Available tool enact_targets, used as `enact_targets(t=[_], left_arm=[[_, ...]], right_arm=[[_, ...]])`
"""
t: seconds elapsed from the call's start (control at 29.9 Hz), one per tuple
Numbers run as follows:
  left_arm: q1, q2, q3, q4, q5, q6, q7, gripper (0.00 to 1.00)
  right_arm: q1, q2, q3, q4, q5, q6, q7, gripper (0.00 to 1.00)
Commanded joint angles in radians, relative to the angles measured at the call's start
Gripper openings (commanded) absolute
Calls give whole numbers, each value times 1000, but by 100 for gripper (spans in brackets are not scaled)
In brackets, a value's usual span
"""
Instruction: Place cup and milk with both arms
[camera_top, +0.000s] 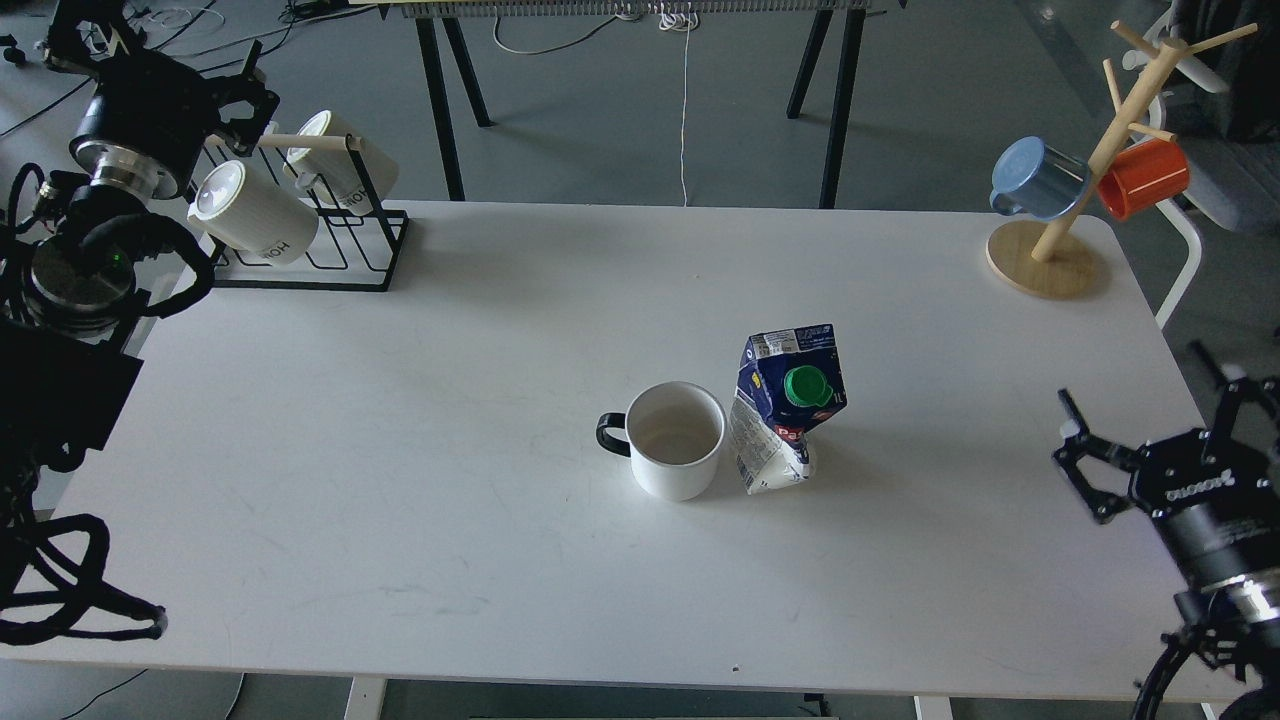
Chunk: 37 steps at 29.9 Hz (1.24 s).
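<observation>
The cup (680, 440), a smooth white mug with a black loop handle pointing left, stands upright near the middle of the white table (420, 420). The milk (786, 405), a dented dark blue and white carton with a green cap, stands right beside it on the right, leaning, touching or nearly touching the mug. My left gripper (245, 95) is far off at the back left, by the mug rack; its fingers are dark and I cannot tell them apart. My right gripper (1135, 390) is at the table's right edge, fingers spread, empty, well right of the carton.
A black wire rack (340, 255) with two smooth white mugs (255, 215) stands at the back left. A wooden mug tree (1050, 250) with a blue mug (1040, 178) and an orange mug (1145, 178) stands at the back right corner.
</observation>
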Motion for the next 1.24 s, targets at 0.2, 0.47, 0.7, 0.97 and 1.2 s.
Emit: enact_targets(t=[0.2, 0.47, 0.7, 0.97, 1.2], left_arm=[[0, -40, -5, -6, -2, 0, 0, 100], [-3, -68, -7, -14, -5, 0, 1, 100], [-1, -71, -7, -18, -5, 0, 1, 100], [-1, -89, -3, -17, -3, 0, 1, 100], [-13, -89, -3, -17, -5, 0, 1, 100]], right_arm=[[512, -111, -182, -313, 14, 0, -2, 99], [911, -49, -344, -673, 17, 0, -12, 98], [1164, 128, -427, -969, 16, 0, -22, 98], [1246, 265, -430, -1128, 16, 0, -20, 99], [1249, 256, -432, -1119, 16, 0, -17, 99]])
